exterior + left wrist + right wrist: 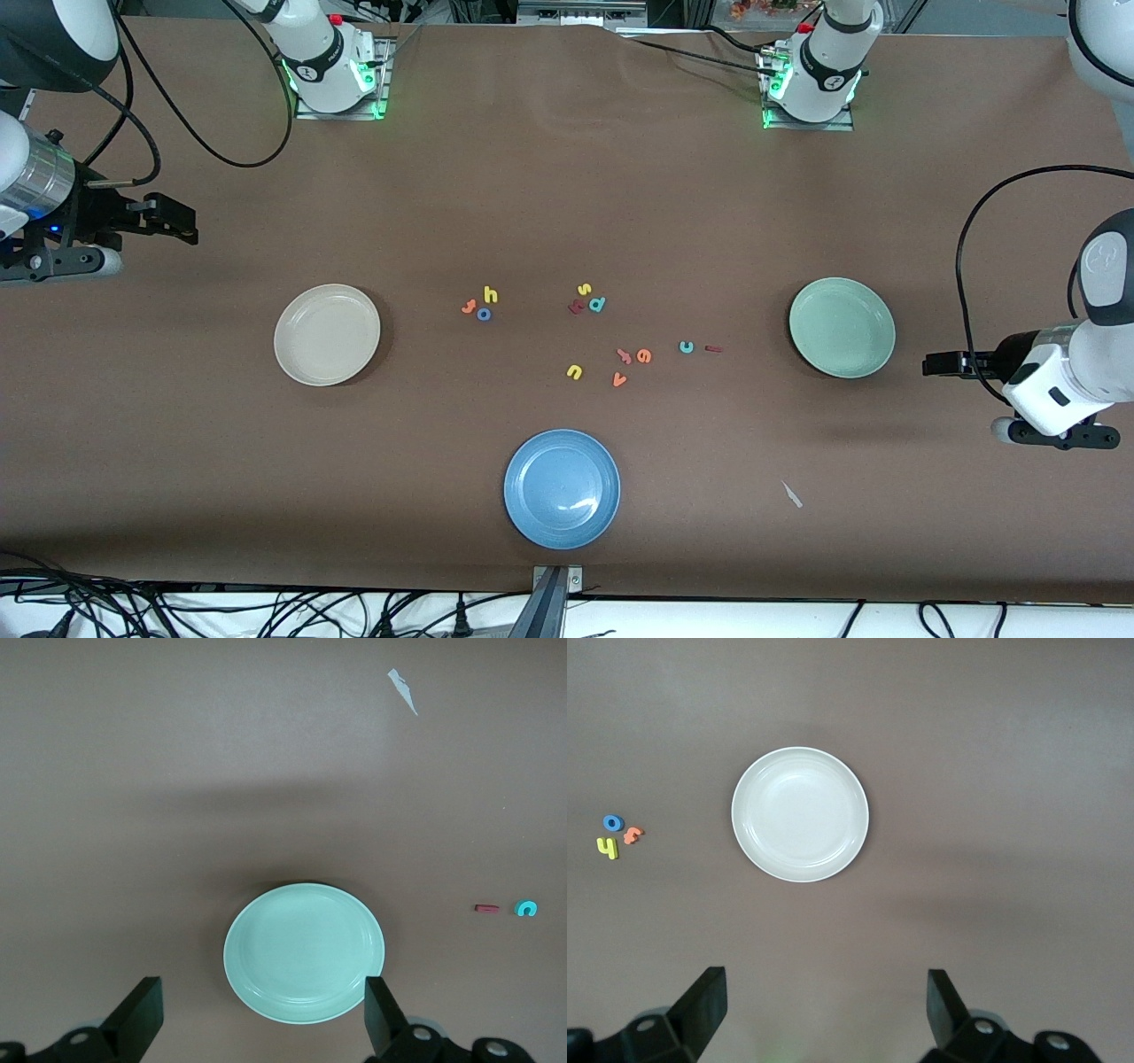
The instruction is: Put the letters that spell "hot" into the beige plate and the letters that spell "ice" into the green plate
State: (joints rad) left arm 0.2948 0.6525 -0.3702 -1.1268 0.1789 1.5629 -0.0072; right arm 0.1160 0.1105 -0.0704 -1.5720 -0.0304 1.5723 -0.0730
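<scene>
Glossy blue plate, matt tablecloth

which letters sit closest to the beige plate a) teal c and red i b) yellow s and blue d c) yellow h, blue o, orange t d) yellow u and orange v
c: the yellow h, blue o and orange t cluster lies nearest the beige plate, on the table beside it; the plate holds nothing.

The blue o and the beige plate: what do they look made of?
The blue o: probably foam, matte, with no shine on it and soft, saturated colour. The beige plate: likely glazed ceramic or hard plastic; smooth, faint sheen on its rim. The look cannot settle which.
</scene>
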